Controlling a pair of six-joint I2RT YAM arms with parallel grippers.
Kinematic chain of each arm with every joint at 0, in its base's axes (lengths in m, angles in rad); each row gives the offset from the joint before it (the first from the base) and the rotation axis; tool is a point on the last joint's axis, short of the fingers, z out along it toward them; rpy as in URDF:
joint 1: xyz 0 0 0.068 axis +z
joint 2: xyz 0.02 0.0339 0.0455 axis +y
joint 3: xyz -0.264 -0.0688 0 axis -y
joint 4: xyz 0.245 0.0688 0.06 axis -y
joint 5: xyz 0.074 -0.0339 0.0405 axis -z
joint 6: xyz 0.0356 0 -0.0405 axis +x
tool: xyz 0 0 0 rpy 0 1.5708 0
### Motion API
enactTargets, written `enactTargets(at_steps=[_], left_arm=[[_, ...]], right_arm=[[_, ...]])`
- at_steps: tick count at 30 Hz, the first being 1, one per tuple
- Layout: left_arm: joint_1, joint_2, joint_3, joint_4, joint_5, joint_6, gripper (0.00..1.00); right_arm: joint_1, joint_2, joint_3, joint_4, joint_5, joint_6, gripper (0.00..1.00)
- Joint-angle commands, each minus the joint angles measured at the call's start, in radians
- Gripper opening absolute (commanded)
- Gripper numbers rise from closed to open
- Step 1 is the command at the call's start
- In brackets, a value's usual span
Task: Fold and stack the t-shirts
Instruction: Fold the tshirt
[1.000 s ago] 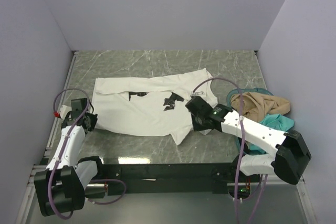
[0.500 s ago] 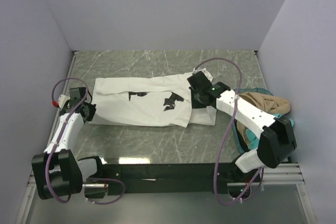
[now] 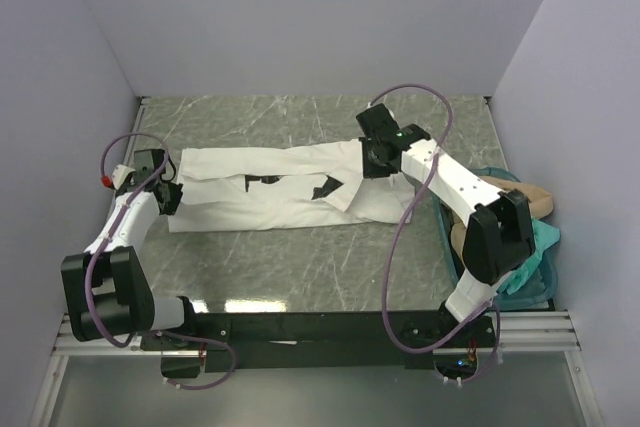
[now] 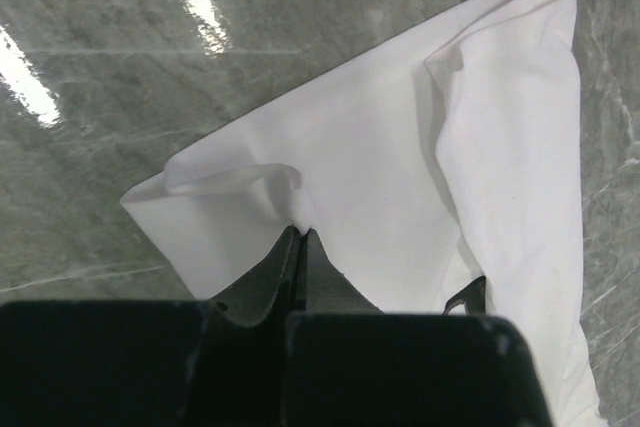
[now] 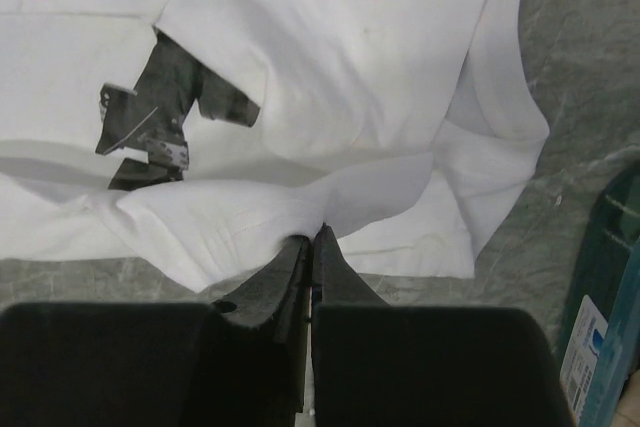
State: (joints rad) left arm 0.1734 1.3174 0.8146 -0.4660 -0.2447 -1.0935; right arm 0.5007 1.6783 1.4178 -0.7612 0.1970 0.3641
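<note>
- White t-shirt (image 3: 270,192): lies in a long folded band across the middle of the table (image 3: 300,267), black print marks showing near its centre.
- Left gripper (image 4: 300,239): jaws closed, pinching the shirt's left edge.
- Right gripper (image 5: 312,239): jaws closed, clamping a fold of the shirt's right end.
- Tan t-shirt (image 3: 538,197) and teal t-shirt (image 3: 532,252): bunched in the basket (image 3: 447,222) at the table's right side.

I am finding nothing legible: the black print (image 5: 150,132) on the white t-shirt (image 3: 290,205) is showing only as jagged shapes, and the white label (image 5: 580,357) on the teal basket (image 5: 612,257) is appearing too blurred.
</note>
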Motion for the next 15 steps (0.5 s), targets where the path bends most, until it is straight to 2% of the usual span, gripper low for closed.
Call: enactTargets(at_steps=[1,10,15], left_arm=[[0.003,0.026,0.058,0.053,-0.016,0.012,0.01],[0.002,0.112,0.127,0.095,-0.021,0.047,0.01],[0.003,0.190,0.182,0.122,0.039,0.086,0.01]], right_arm=[[-0.024,0.027,0.081,-0.030,0.010,-0.030,0.00],[-0.054,0.107,0.158,-0.049,-0.002,-0.045,0.00],[-0.065,0.173,0.216,-0.050,-0.016,-0.042,0.00]])
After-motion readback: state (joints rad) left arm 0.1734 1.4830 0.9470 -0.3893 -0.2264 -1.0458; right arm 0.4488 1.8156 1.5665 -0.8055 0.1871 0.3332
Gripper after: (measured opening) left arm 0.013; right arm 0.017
